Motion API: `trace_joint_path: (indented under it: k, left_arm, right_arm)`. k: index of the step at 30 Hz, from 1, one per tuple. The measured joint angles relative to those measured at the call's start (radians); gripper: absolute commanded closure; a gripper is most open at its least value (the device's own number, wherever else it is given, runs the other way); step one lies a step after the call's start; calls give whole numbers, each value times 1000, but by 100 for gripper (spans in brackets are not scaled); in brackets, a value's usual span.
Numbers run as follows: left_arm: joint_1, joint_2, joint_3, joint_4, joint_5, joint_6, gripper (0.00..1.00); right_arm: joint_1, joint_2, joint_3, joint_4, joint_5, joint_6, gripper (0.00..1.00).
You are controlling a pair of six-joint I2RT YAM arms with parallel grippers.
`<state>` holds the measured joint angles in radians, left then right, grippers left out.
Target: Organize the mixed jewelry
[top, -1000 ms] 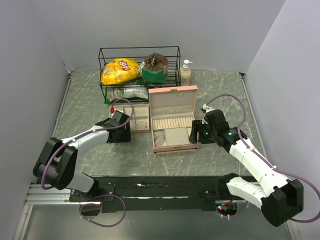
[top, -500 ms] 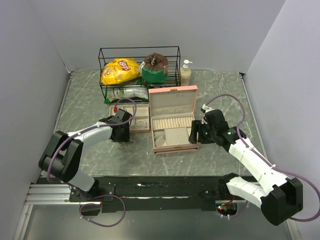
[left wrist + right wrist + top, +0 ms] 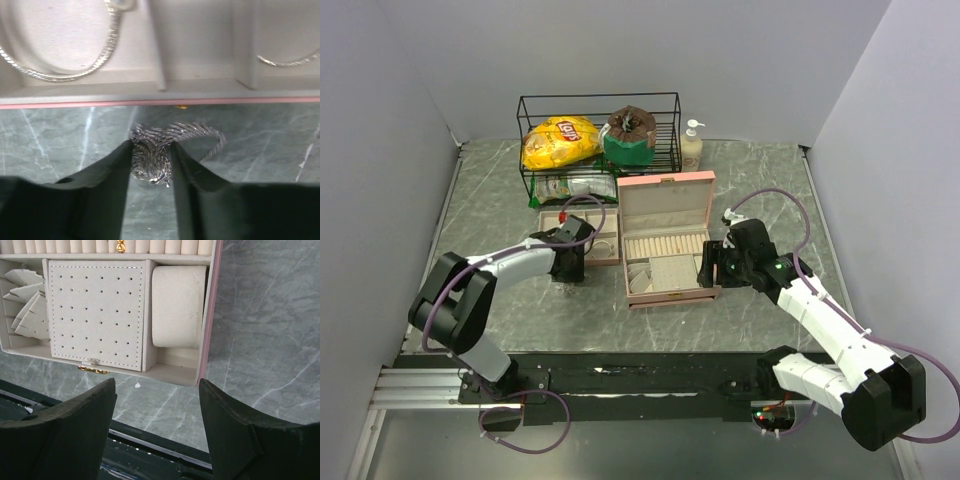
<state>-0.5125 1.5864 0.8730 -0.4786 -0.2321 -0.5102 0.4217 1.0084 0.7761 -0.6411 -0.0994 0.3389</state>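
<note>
The wrist view shows my left gripper (image 3: 151, 145) closing on a bunched silver chain (image 3: 192, 131) on the marble, just in front of the beige compartment tray (image 3: 160, 90). More of the mixed jewelry lies in the tray: a silver chain loop (image 3: 60, 76) on the left and another silver chain (image 3: 290, 61) on the right. From above, the left gripper (image 3: 570, 270) sits at the tray's (image 3: 552, 216) near edge. My right gripper (image 3: 156, 385) is open and empty by the front right corner of the open pink box (image 3: 210, 315), also seen from above (image 3: 708, 264). A gold piece (image 3: 120, 247) sits among the ring rolls.
A black wire basket (image 3: 600, 100) at the back holds a yellow chip bag (image 3: 560, 140) and a green bag (image 3: 628, 140). A lotion bottle (image 3: 691, 147) stands to its right. The pink box (image 3: 665, 190) stands open mid-table with its lid raised. Grey walls enclose three sides.
The left arm has swung right towards the tray's front edge and its jaws are closing on the silver chain. The right arm has not moved.
</note>
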Motion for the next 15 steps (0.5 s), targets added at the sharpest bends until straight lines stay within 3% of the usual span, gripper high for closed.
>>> trace_joint_path:
  k: [1,10,15]
  left_arm:
    - [-11,4,5,-3,-5,2,76]
    - [-65,13,29,-50,-22,-7,99]
    - [-95,-47,35,-123,-27,-8,99]
  right_arm:
    - [0,0,0,0,0,0,26]
    - [0,0,0,-3,-3,0,26]
    - [0,-6,0,-2,-26,9,26]
